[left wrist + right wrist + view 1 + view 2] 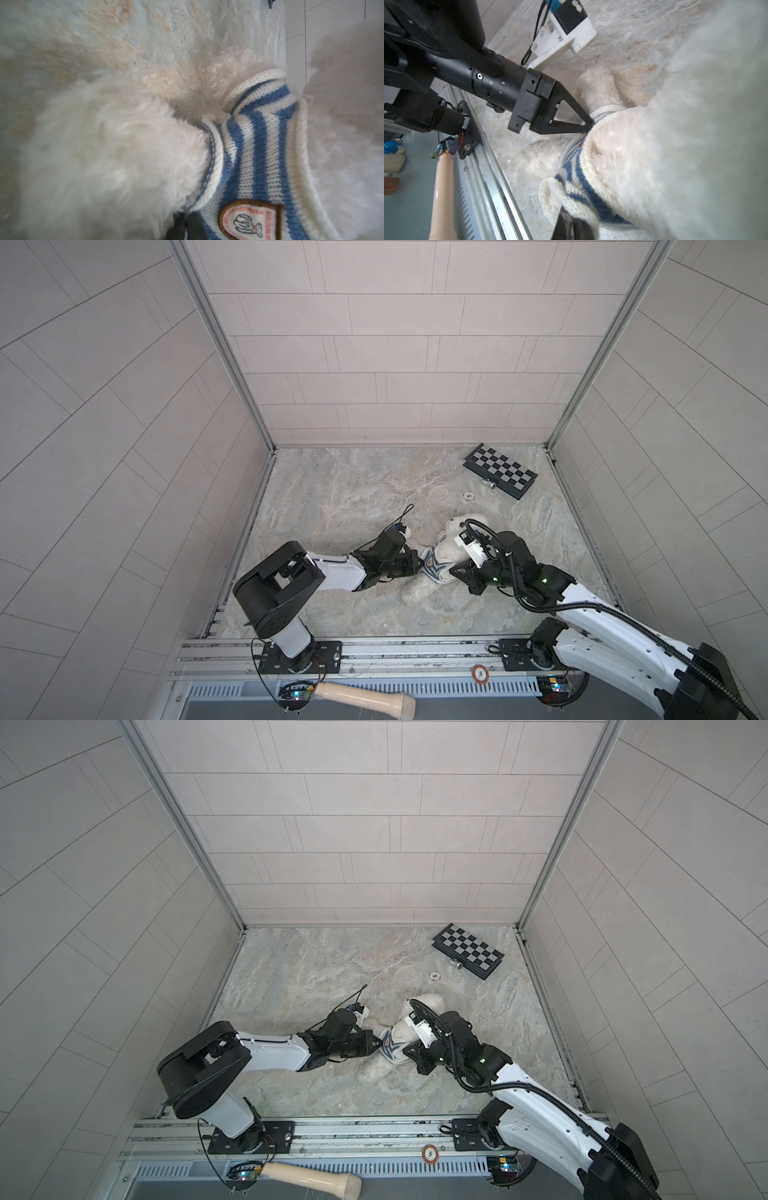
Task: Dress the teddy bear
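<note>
The teddy bear (465,523) (429,1003) lies on the marble tabletop between my two arms, with a blue-and-white striped shirt (436,569) (392,1049) round its body. My left gripper (419,562) (379,1042) is shut on the shirt's edge at the bear's left side. In the right wrist view the left gripper (588,125) pinches the white hem. In the left wrist view its tips (186,226) sit at the shirt (255,141), beside the chest badge (249,222) and fur (104,155). My right gripper (455,572) (409,1052) (573,226) is shut on the knitted hem (583,176) on the opposite side.
A folded chessboard (500,470) lies at the back right, with a small metal piece (490,484) and a round token (468,495) near it. A wooden handle (365,697) and a chip (480,674) rest at the front rail. Tiled walls close in three sides.
</note>
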Controlling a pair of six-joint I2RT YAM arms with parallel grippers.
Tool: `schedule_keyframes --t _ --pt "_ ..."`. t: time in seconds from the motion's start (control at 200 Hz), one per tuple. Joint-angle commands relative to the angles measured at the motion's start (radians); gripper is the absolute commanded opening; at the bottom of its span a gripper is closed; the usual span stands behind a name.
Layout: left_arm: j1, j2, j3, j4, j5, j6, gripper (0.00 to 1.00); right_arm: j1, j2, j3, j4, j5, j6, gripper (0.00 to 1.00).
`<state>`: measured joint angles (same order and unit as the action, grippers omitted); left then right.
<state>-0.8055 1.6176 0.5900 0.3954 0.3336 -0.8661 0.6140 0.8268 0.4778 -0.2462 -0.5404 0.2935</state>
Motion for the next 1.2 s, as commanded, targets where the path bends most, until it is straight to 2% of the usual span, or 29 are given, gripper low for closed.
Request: schedule_keyframes --t 0.0,0.135,0.315,0.491,0.616,0.676,0.766,0.826,0.891,0.996,1.086,1.192 --pt "0.019 0.005 -0.008 -0.157 -0.139 0.069 0.0 -0.012 -0.1 0.009 0.045 -0.114 0.039 0.0" --pt "0.018 0.011 0.001 -0.171 -0.154 0.086 0.0 -0.021 -0.143 0.002 0.154 -0.175 0.141 0.0" --pt "0.006 -0.002 0.025 -0.199 -0.178 0.115 0.0 -0.022 -0.14 0.008 0.18 -0.21 0.177 0.0" --pt "-0.034 -0.095 0.015 -0.184 -0.183 0.148 0.0 -0.024 -0.105 -0.003 0.161 -0.155 0.168 0.0" --pt "-0.057 -0.2 -0.004 -0.247 -0.191 0.165 0.0 -0.027 -0.044 -0.075 0.354 -0.107 0.291 0.0" --pt "-0.061 -0.25 -0.015 -0.299 -0.206 0.182 0.14 -0.027 -0.011 -0.081 0.408 -0.049 0.348 0.0" --pt "-0.07 -0.362 -0.034 -0.378 -0.24 0.214 0.45 -0.016 -0.022 -0.061 0.419 0.055 0.405 0.0" --pt "-0.073 -0.448 -0.044 -0.422 -0.256 0.236 0.56 0.007 -0.056 -0.051 0.398 0.155 0.426 0.0" --pt "-0.074 -0.537 -0.054 -0.463 -0.27 0.252 0.6 0.016 -0.085 -0.048 0.375 0.237 0.462 0.0" --pt "-0.082 -0.663 -0.056 -0.529 -0.306 0.275 0.6 0.036 -0.098 -0.043 0.39 0.304 0.506 0.0" --pt "-0.087 -0.713 -0.045 -0.549 -0.299 0.28 0.62 0.063 -0.044 -0.018 0.438 0.293 0.49 0.0" --pt "-0.088 -0.718 -0.02 -0.56 -0.293 0.265 0.63 0.078 0.046 0.003 0.533 0.221 0.451 0.0"
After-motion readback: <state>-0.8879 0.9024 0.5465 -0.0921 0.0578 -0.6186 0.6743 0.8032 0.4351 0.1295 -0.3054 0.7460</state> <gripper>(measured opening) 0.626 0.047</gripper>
